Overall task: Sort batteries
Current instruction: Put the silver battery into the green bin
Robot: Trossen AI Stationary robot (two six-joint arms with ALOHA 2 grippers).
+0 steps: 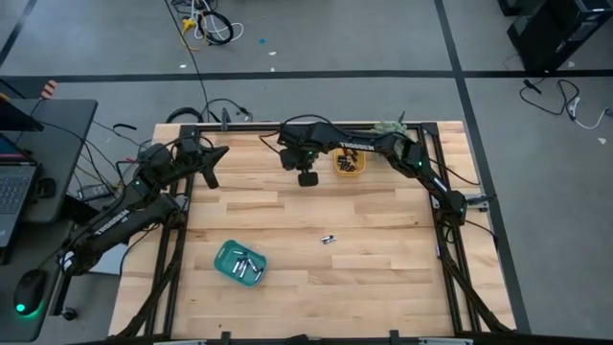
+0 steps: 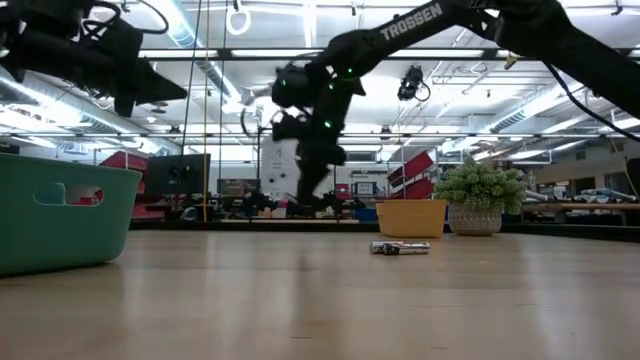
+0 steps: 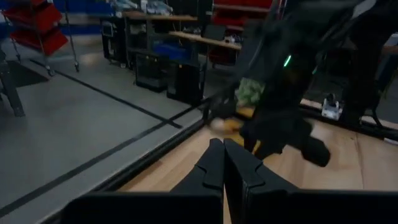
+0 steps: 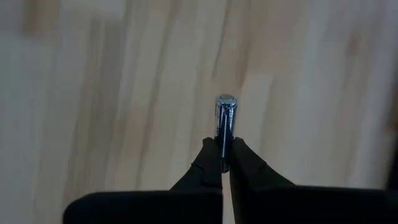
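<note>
Right claw (image 4: 222, 163) pinches one battery (image 4: 225, 121), held above the table (image 1: 383, 278) beside the yellow tray (image 1: 349, 163). Carry step. Next, probably: reach over that tray, let go. Two cells (image 1: 328, 240) lie mid-table; more in the green tray (image 1: 238, 263). Left claw (image 3: 224, 163) closed, empty, parked at the far-left corner.

Overhead looks straight down; low looks level; 2 wrist cameras forward.

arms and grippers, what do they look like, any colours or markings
Both arms are black, jointed, with thick links. The right arm carries white TROSSEN lettering, readable in the low view, and small green lights near its wrist. The left arm also bears white lettering. Black cables run along them. Each gripper, left and right, has two slim, tapering black fingers.
</note>
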